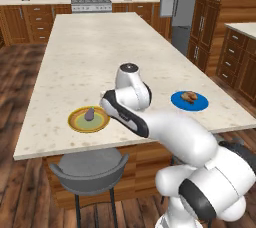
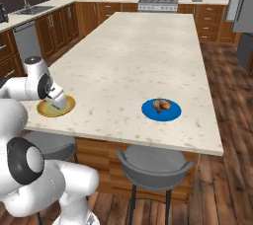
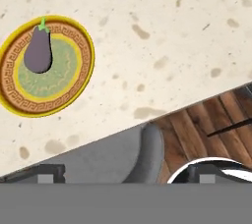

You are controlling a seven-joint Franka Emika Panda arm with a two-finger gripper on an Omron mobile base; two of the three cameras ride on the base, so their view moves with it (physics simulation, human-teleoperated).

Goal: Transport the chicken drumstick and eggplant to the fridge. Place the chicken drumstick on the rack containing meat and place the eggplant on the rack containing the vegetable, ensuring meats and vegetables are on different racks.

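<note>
In your left base view, the small dark purple-grey eggplant [image 1: 89, 115] lies on a round yellow-rimmed plate [image 1: 75, 122] near the speckled cream island counter's [image 1: 100, 47] front edge, with the lumpy golden-brown chicken drumstick [image 1: 189, 96] well apart on a flat blue plate [image 1: 200, 104]. Your right base view shows the drumstick [image 2: 161, 104] on the blue plate [image 2: 148, 110] and the tall grey metallic fridge [image 2: 245, 2] at far right. In the hand view the eggplant [image 3: 38, 51] is teardrop-shaped with a bright green stem cap, and the gripper's [image 3: 127, 175] dark finger tips [image 3: 47, 174] are set far apart, open.

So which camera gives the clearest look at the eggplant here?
The hand view: the eggplant lies unobstructed on the yellow plate, green stem visible. The left base view shows it small; in the right base view the arm covers part of that plate.
</note>
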